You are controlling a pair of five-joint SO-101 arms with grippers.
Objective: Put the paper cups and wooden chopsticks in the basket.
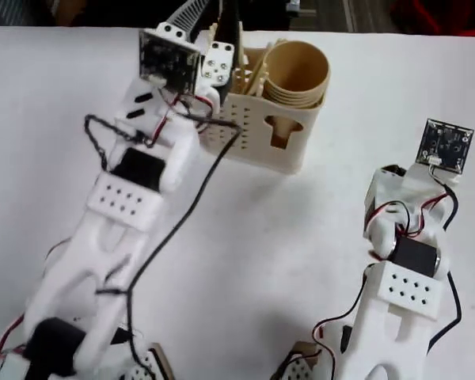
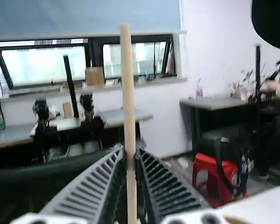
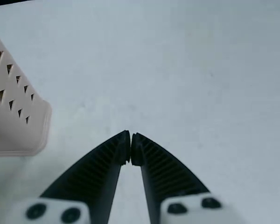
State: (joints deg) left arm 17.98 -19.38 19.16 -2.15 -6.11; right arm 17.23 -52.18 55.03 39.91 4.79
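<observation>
Over the table [image 1: 261,253], left pincer [image 2: 129,151] grips chopstick [image 2: 127,93] (lower end hidden).

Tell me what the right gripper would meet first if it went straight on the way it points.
The right gripper would probably meet the bare table first; the basket sits off to one side.
</observation>
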